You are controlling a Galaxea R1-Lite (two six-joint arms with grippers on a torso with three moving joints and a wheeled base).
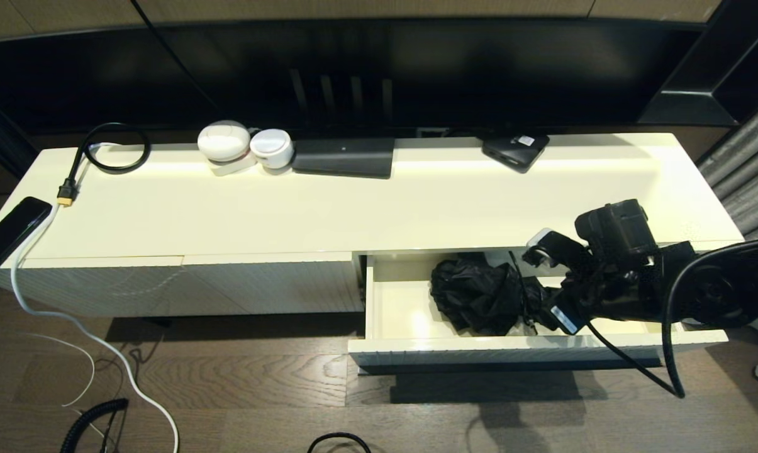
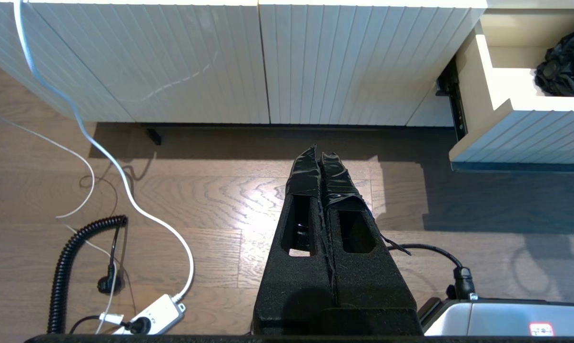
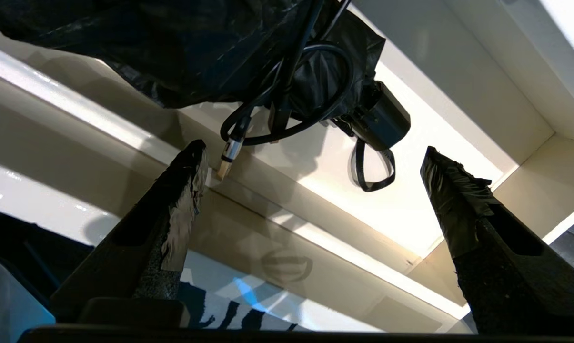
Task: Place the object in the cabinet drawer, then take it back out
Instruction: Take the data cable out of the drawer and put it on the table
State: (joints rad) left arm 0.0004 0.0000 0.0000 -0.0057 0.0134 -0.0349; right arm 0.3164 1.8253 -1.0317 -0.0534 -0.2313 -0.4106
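Head view shows the bundle (image 1: 476, 296), crumpled black plastic with a cord, lying inside the pulled-out drawer (image 1: 391, 308). It looks soft, light and floppy; the bunched middle seems the safest hold. Right gripper (image 3: 310, 190) hovers beside it, fingers spread and empty. Left gripper (image 2: 321, 159) hangs clenched over the floor (image 2: 220, 200). No writing is readable.

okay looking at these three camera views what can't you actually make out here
- Head view: the right gripper is masked by its own wrist and cables; only the right wrist view shows it open.
- The black folded umbrella in the cabinet drawer: its handle shows only in the right wrist view, its canopy cut by that picture's edge.
- The drawer's handle is out of sight below the front.
- Left gripper: outside the head view.
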